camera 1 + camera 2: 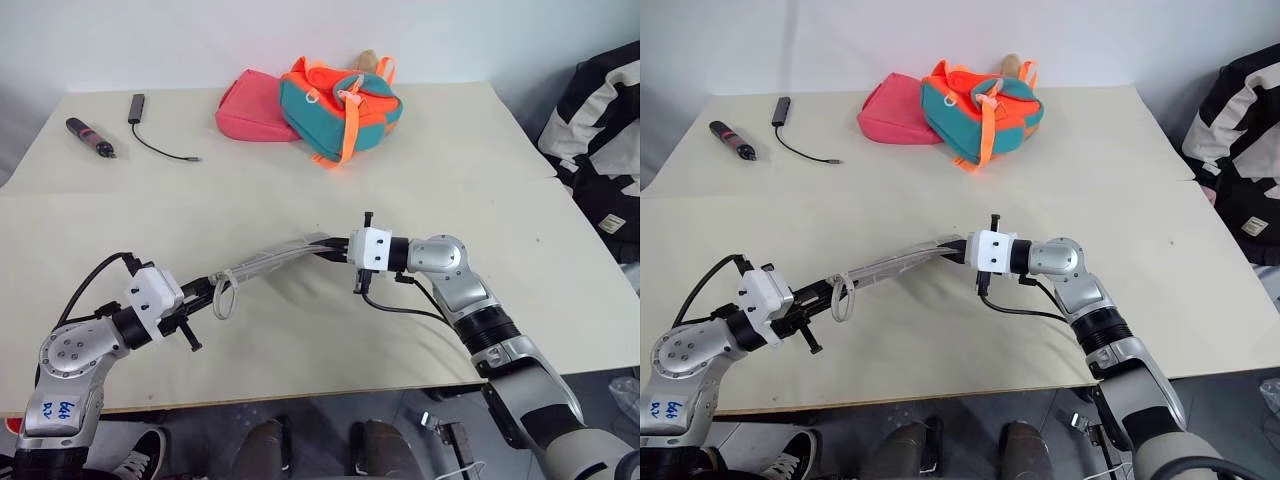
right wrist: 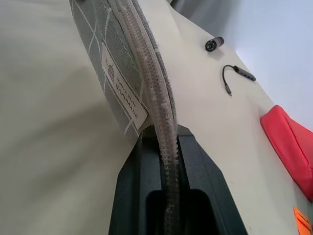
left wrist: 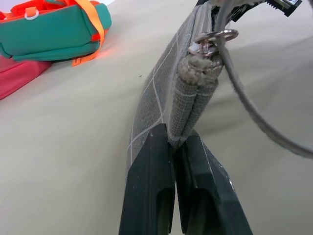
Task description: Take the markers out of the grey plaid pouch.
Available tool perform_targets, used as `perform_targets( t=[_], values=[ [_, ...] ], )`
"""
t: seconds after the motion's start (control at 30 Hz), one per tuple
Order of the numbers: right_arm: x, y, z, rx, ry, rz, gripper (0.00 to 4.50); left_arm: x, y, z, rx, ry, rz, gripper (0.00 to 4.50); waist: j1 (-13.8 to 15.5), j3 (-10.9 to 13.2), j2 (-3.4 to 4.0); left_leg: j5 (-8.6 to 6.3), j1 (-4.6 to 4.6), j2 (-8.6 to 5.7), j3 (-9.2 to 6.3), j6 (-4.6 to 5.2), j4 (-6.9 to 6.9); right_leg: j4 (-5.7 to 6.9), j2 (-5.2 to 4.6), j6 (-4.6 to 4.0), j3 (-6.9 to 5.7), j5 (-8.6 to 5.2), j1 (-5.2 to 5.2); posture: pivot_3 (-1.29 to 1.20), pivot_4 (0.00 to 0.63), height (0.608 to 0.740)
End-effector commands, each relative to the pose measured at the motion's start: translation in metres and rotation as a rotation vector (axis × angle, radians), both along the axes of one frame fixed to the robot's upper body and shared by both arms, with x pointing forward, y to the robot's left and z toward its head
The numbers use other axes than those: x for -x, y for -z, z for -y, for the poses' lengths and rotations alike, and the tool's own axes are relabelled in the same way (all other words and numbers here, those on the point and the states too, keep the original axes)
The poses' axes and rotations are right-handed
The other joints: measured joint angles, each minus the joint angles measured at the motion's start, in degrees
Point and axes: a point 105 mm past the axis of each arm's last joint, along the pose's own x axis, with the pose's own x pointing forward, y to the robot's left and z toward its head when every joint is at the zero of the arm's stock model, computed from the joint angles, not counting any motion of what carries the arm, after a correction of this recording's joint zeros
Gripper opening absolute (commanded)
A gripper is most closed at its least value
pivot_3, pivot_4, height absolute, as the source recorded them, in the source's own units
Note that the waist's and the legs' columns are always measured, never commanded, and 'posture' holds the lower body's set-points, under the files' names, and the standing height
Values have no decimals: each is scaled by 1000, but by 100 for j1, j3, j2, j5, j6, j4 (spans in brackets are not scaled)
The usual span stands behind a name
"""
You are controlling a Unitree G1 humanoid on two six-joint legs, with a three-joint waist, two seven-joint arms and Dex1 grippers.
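Observation:
The grey plaid pouch [image 1: 275, 260] hangs stretched above the table between my two grippers, zip edge up. My left gripper [image 1: 205, 291] is shut on the end that carries the metal ring pull [image 3: 215, 38] and a grey wrist loop [image 1: 224, 296]. In the left wrist view its fingers [image 3: 151, 181] pinch the pouch's [image 3: 161, 93] corner. My right gripper [image 1: 336, 247] is shut on the opposite end; in the right wrist view the zip seam of the pouch [image 2: 110, 49] runs between its fingers [image 2: 134, 186]. The zip looks closed. The markers are hidden.
At the back of the table [image 1: 480, 200] lie a pink pouch [image 1: 250, 108] and a teal-orange backpack [image 1: 340, 105]. A black-and-red pen-shaped tool [image 1: 90, 138] and a black adapter with cable [image 1: 140, 115] sit at the back left. A striped black-and-white bag [image 1: 600, 130] stands off the right edge.

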Motion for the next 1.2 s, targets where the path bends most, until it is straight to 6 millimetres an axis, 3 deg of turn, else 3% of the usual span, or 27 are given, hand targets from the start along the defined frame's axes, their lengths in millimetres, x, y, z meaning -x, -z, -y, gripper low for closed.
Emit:
perform_targets(
  t=[0.03, 0.2, 0.33, 0.43, 0.5, 0.6, 0.67, 0.83, 1.2],
  values=[
    [5, -17, 1, -57, -25, 27, 0, 2, -11, 0, -7, 1, 54, 48, 2, 0, 0, 0, 0, 0, 0, 0, 0, 0, 0, 0, 0, 0, 0, 0, 150, 740],
    [1, -25, 11, -105, 9, -48, 1480, -3, -13, 0, -44, -17, 86, 0, 7, 0, 0, 0, 0, 1, 0, 0, 0, 0, -1, 0, 0, 0, 0, 0, 150, 740],
    [9, -52, 23, -303, -2, -327, 2706, -6, -17, 7, -159, -25, 207, 0, 16, 0, 0, -1, -1, 1, -2, 2, 0, -1, -4, -2, 0, 1, 1, 0, 150, 740],
    [29, -79, 28, -453, -69, -570, 2706, -14, -9, 13, -312, -41, 271, 0, 43, 2, 3, -5, -5, 4, -10, 4, 0, -7, -12, -5, -1, 3, 1, 0, 150, 740],
    [44, -79, 24, -463, -101, -717, 2706, -17, -8, 17, -306, -50, 298, 0, 45, 1, 3, -26, -5, 8, -10, -11, 0, -13, -13, -8, -1, 5, 1, 0, 150, 740],
    [75, -44, 13, -323, -104, -933, 2706, -22, -3, 33, -304, -46, 333, 0, 46, -1, 0, -53, -5, 22, -9, 4, 0, -26, -8, -14, 0, 8, 2, 0, 150, 740],
    [84, -21, 9, -256, -54, -989, 2706, -24, -2, 40, -287, -56, 341, 0, 55, -1, -2, -63, -6, 29, -7, 3, 0, -35, -6, -16, 4, 8, 5, 0, 150, 740],
    [81, 20, -3, -244, 121, -1065, 2706, -27, 6, 48, -297, -49, 330, 0, 32, -2, -2, -50, -13, 30, 13, 27, 7, -30, -2, -14, -2, 9, -7, 0, 150, 740],
    [89, 5, -33, -386, 22, -1192, 2706, -24, 14, 58, -289, -40, 307, 0, 43, -2, -2, -53, -12, 32, 14, 20, 13, -22, -2, -16, 2, 12, -11, 0, 150, 740]
  ],
)
